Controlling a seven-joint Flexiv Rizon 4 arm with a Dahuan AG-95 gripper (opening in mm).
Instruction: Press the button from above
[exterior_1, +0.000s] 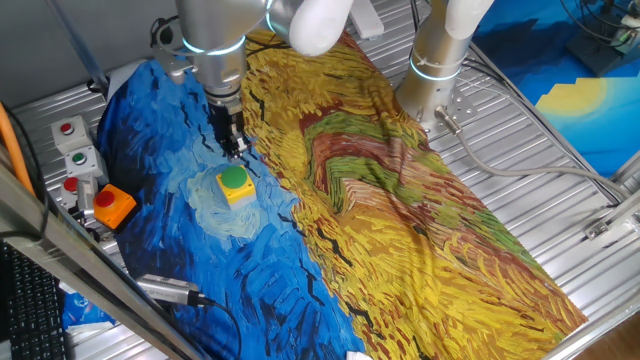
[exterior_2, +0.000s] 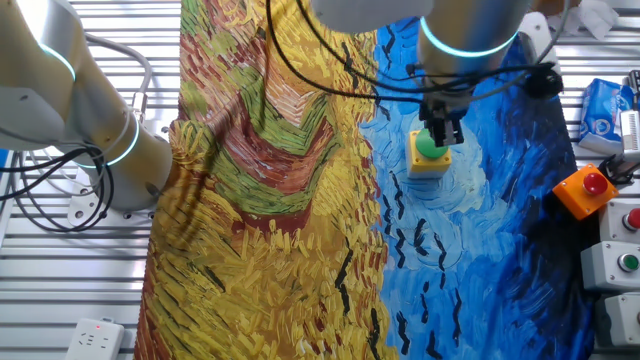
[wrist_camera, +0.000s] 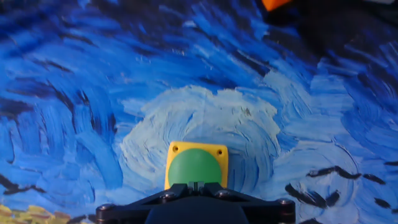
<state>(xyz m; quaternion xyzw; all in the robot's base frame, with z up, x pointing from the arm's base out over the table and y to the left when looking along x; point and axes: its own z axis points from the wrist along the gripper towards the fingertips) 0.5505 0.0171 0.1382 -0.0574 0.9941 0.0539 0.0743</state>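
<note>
the button (exterior_1: 234, 179) sits green-capped on its yellow box, out on the pale swirl of the blue half of the painted cloth (exterior_1: 420, 230) that covers the worktop, toward the edge where the spare switches stand. my claw (exterior_1: 236, 146) hangs close above it: in one fixed view my tips sit just behind and over the cap, in the other they overlap it, and my hand view has the cap right under my nose. i judge the approach nearly done and the press itself not yet made, though i cannot tell whether i touch the cap. my fingers are together. left for me: come straight down. nothing stands between us. the red button on its orange box (exterior_1: 110, 204) lies apart near that edge, the grey switch boxes (exterior_1: 76, 160) beyond it, and a second arm's base (exterior_1: 438, 70) stands at the far side.
</note>
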